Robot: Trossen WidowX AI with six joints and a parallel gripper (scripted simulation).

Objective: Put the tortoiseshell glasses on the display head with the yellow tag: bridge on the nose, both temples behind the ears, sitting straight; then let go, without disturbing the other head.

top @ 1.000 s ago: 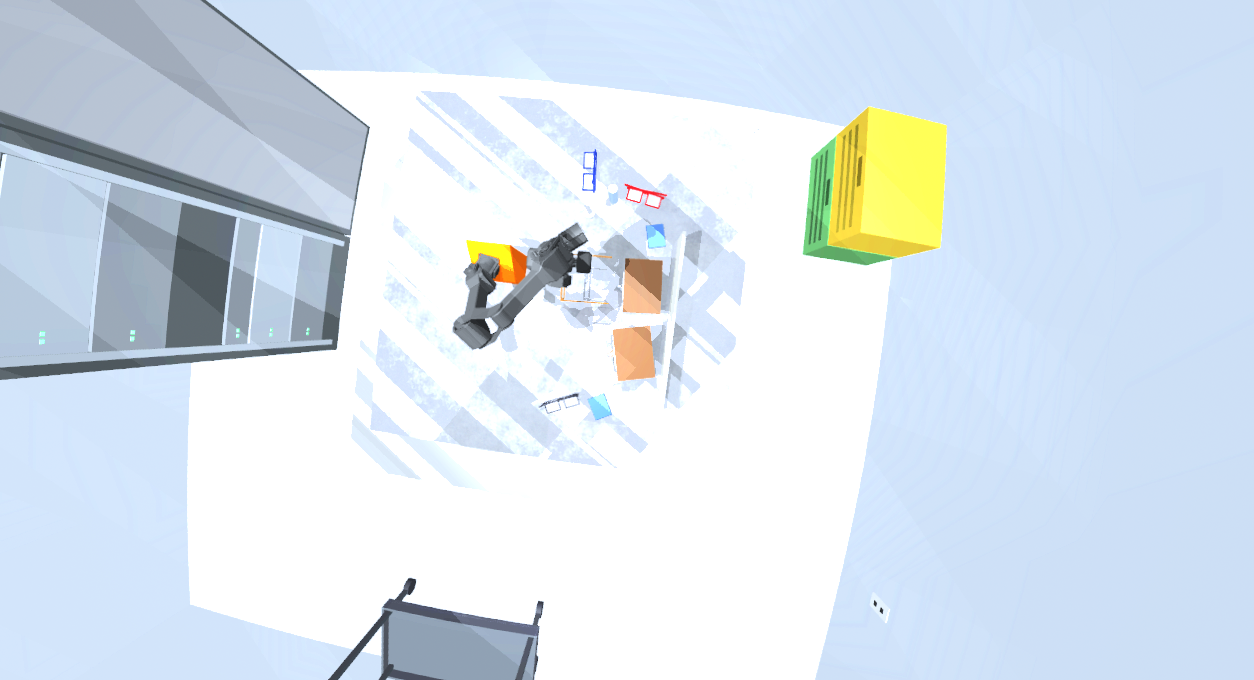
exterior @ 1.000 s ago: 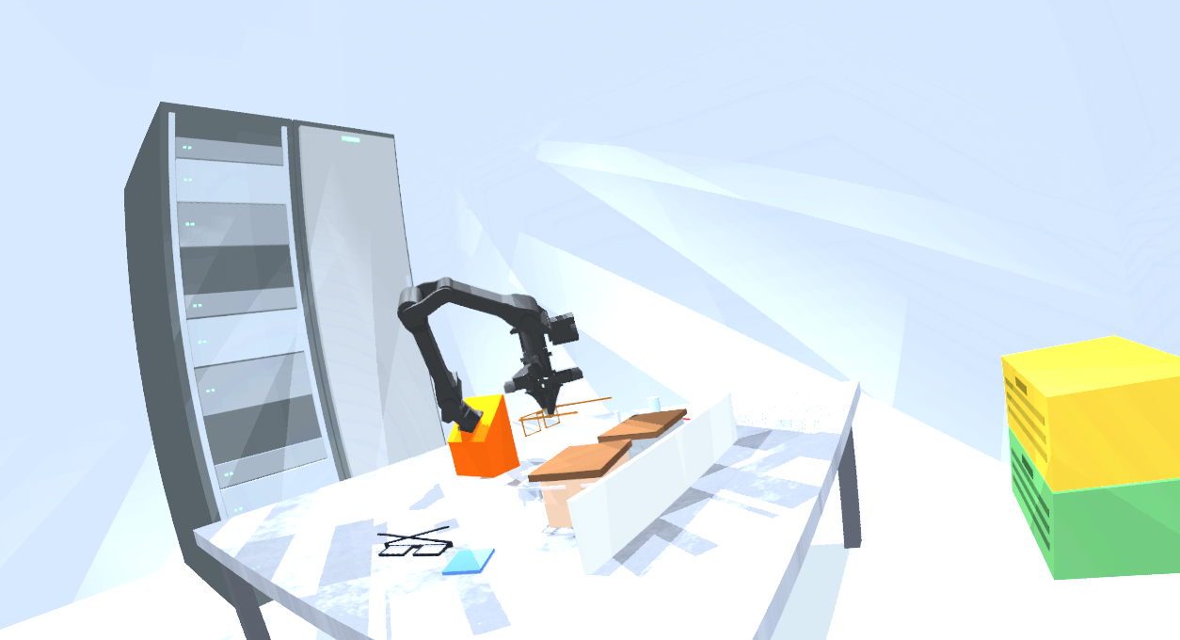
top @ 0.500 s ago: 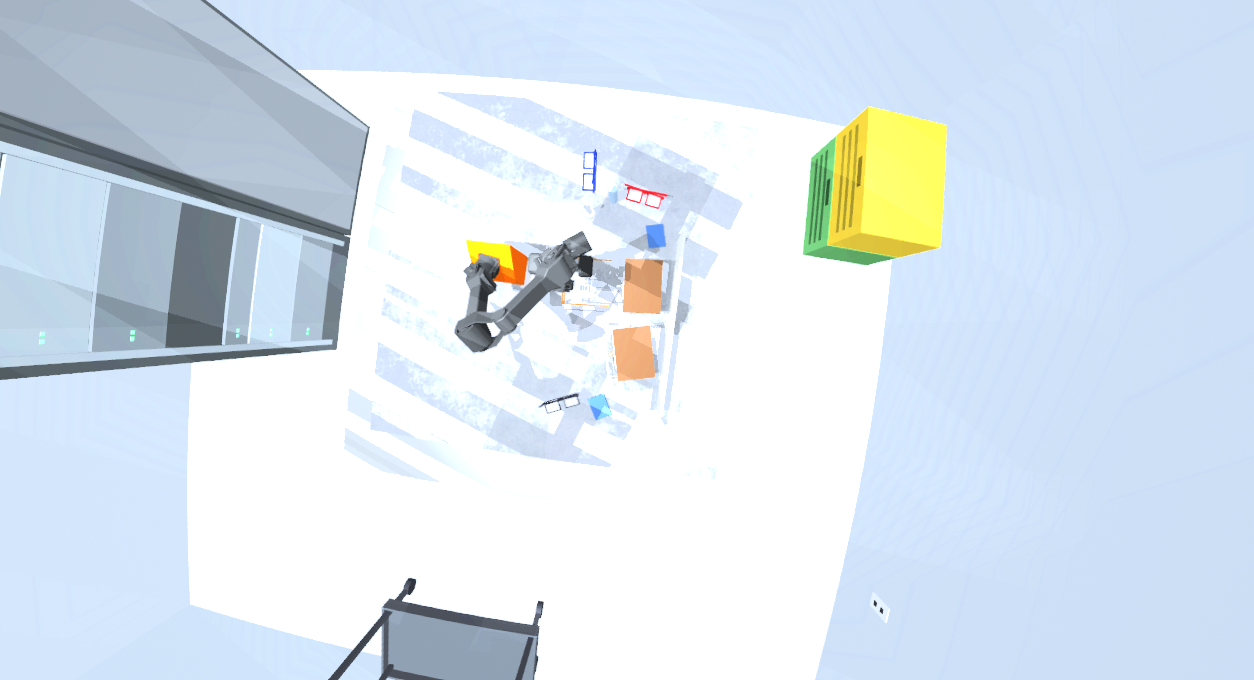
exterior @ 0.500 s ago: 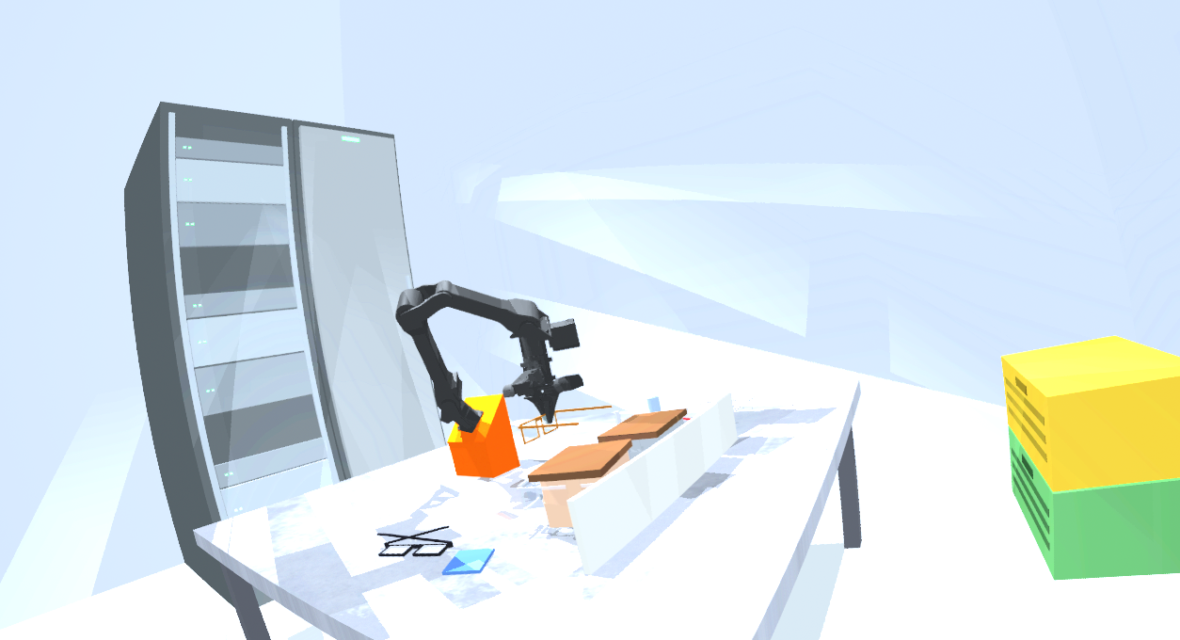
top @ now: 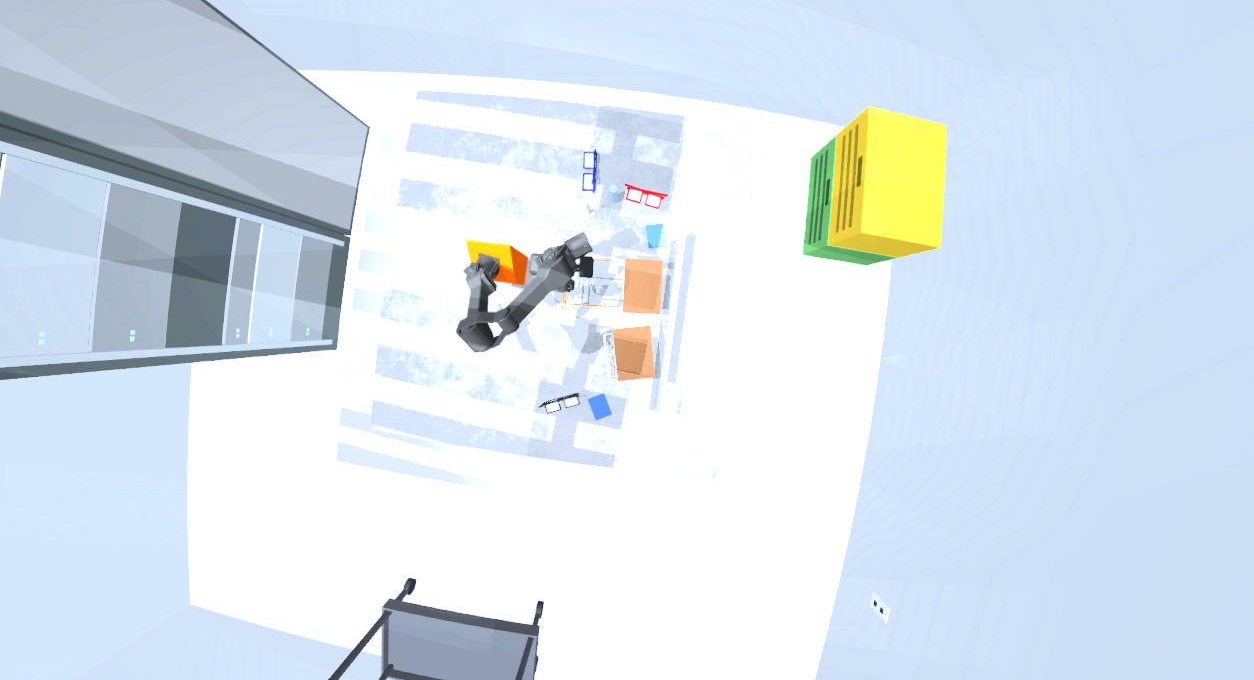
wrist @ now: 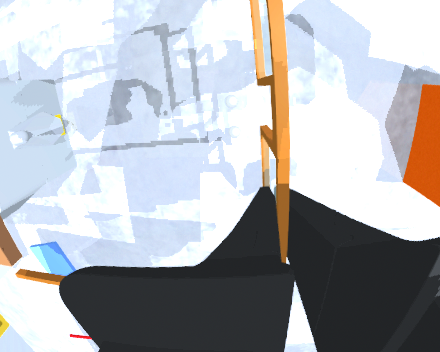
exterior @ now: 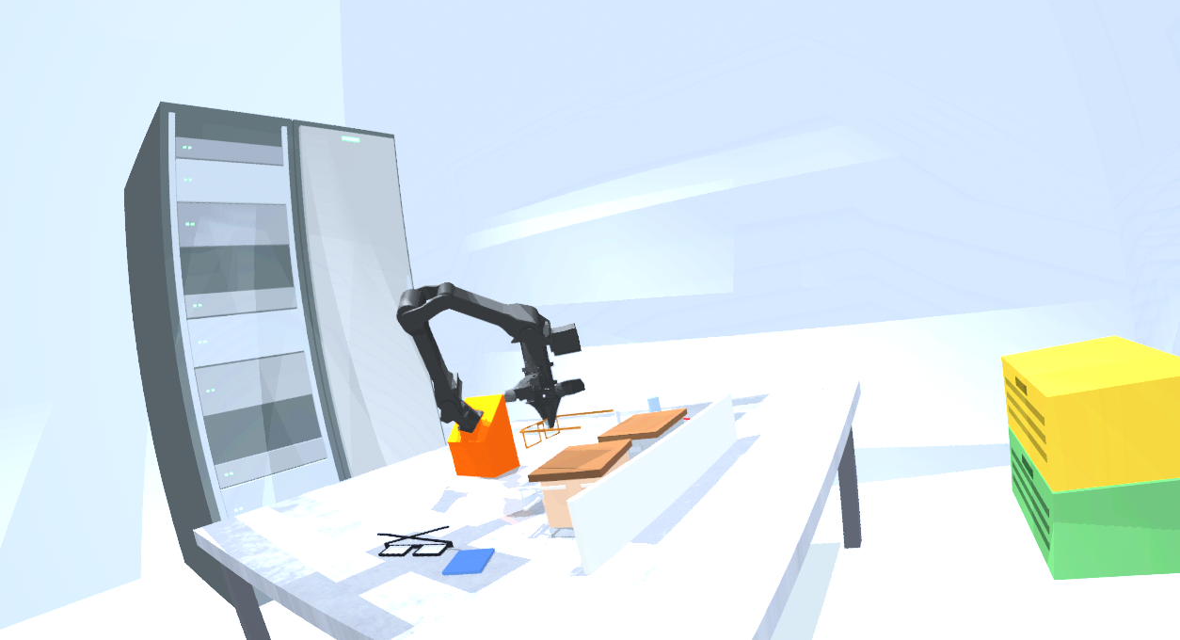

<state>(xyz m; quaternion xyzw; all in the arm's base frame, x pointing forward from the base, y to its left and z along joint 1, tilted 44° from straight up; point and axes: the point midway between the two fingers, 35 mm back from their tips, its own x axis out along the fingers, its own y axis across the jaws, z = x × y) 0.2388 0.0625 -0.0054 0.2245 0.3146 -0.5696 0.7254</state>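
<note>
- Currently, gripper is clamped on tortoiseshell glasses, near orange block.
- Temples point away from block.
- Brown-topped heads stand farther from block.
- Black glasses lie well apart from block.

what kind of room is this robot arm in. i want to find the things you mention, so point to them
Probably a server or equipment room: tall rack cabinets [top: 289, 123] [exterior: 350, 289] with small green lights, a wall socket [top: 880, 606], and stacked yellow and green slotted boxes [top: 886, 184] [exterior: 1098, 462].

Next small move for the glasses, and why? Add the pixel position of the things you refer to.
I'd ease the tortoiseshell glasses [top: 601, 305] [exterior: 586, 412] [wrist: 282, 100] toward the yellow-tagged head [top: 643, 286] [exterior: 642, 424] [wrist: 21, 170]: the claw [top: 570, 285] [exterior: 551, 424] [wrist: 271, 195] grips them, and from above both temples point at it but stop short.
</note>
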